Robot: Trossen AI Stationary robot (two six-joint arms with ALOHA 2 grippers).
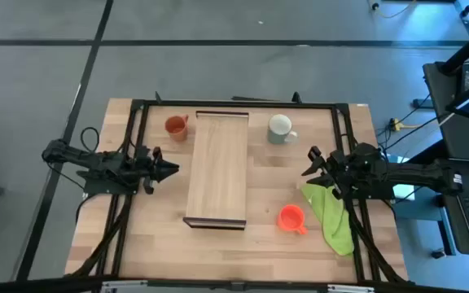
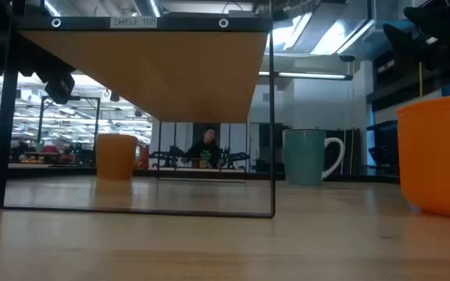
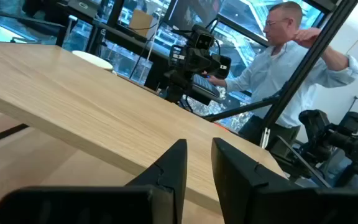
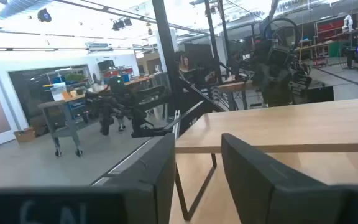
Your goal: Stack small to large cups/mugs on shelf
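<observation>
The shelf (image 1: 218, 169), a long light-wood plank raised on a thin dark frame, runs near to far across the table's middle. The brownish-orange mug (image 1: 175, 127) stands by the shelf's far left corner. Right of its far end is the grey-teal mug (image 1: 281, 129). The bright orange-red mug (image 1: 291, 218) stands near the shelf's near right corner. All three rest upright on the tabletop. My left gripper (image 1: 169, 169) hovers left of the shelf, its fingers a narrow gap apart (image 3: 199, 146). Right of the shelf hovers my right gripper (image 1: 309, 163), open (image 4: 197, 140). Both are empty.
A green cloth (image 1: 332, 216) lies on the table under my right arm, beside the orange-red mug. A dark frame (image 1: 234, 103) runs around the table's edges. A person (image 3: 291, 56) stands beyond the table in the left wrist view. The shelf top (image 3: 104, 112) is bare.
</observation>
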